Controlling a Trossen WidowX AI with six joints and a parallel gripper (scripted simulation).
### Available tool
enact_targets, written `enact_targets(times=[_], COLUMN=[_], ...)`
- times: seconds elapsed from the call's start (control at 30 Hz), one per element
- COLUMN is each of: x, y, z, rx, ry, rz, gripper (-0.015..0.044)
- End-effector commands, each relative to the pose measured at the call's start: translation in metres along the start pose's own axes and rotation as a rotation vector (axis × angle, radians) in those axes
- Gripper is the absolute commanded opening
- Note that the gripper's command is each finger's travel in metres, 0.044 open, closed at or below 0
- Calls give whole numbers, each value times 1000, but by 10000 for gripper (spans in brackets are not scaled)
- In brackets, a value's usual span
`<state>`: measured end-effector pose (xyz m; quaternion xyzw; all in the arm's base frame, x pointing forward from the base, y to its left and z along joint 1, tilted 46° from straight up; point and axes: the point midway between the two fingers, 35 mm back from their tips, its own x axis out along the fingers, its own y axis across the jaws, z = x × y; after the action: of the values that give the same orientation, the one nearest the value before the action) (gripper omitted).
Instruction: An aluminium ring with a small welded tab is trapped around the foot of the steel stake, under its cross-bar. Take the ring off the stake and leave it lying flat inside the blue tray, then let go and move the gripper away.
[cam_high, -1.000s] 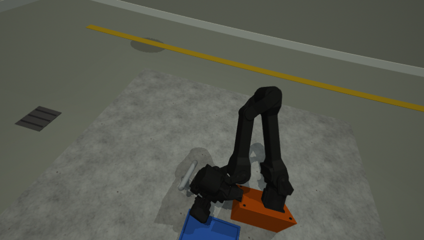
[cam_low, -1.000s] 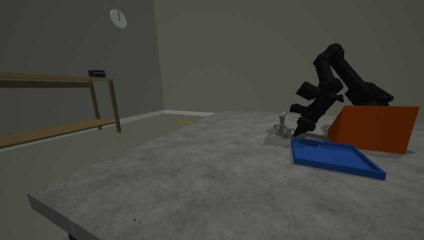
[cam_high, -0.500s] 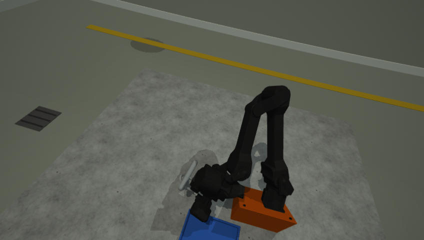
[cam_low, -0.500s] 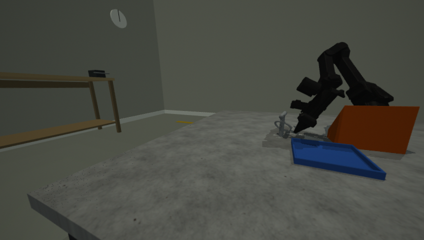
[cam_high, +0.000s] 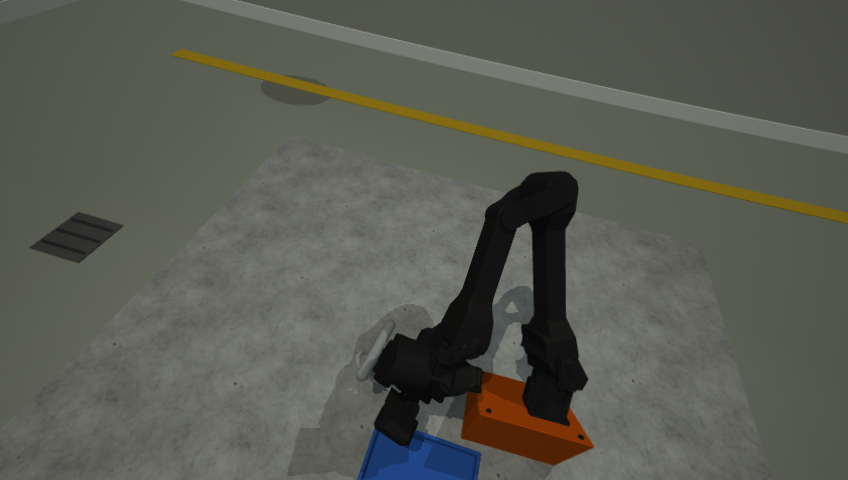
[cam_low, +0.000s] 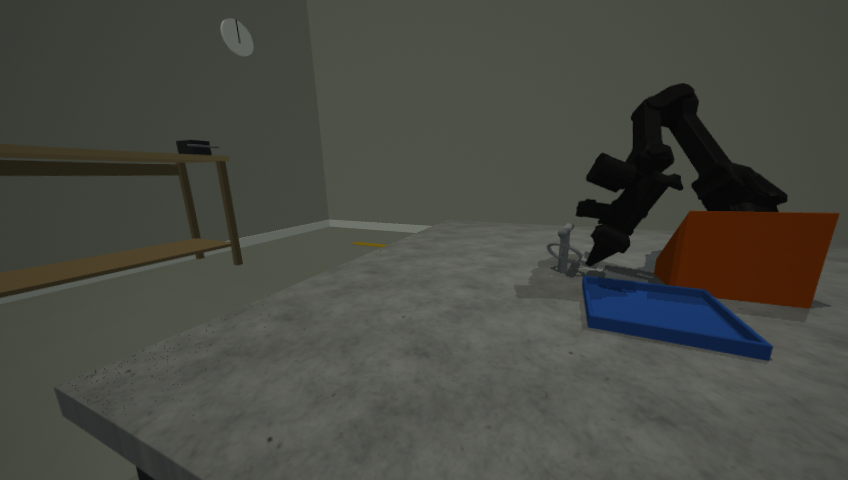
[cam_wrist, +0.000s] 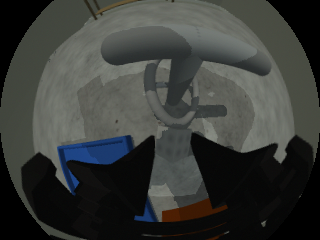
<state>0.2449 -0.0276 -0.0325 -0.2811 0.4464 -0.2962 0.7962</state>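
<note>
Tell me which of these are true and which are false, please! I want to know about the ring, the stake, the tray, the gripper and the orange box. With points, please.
1. The ring (cam_high: 358, 357) (cam_low: 548, 248) (cam_wrist: 150, 82) is around the stake (cam_high: 376, 350) (cam_low: 562, 255) (cam_wrist: 181, 80). True.
2. The ring is lying in the tray. False: it is around the stake, outside the tray (cam_high: 440, 457) (cam_low: 660, 309) (cam_wrist: 95, 150).
3. The gripper (cam_high: 380, 389) (cam_low: 587, 264) (cam_wrist: 172, 138) is shut on the ring's tab. True.
4. The tray is red. False: it is blue.
5. The arm stands on the orange box (cam_high: 523, 428) (cam_low: 749, 261) (cam_wrist: 195, 210). True.
6. The stake is lying on its side. False: it stands upright.
</note>
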Motion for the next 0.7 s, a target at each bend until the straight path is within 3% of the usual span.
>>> enact_targets(times=[0.0,0.67], x=[-1,-6], y=[5,10], z=[4,10], rx=[2,-20], ry=[27,163], rz=[0,-47], gripper=[0,0])
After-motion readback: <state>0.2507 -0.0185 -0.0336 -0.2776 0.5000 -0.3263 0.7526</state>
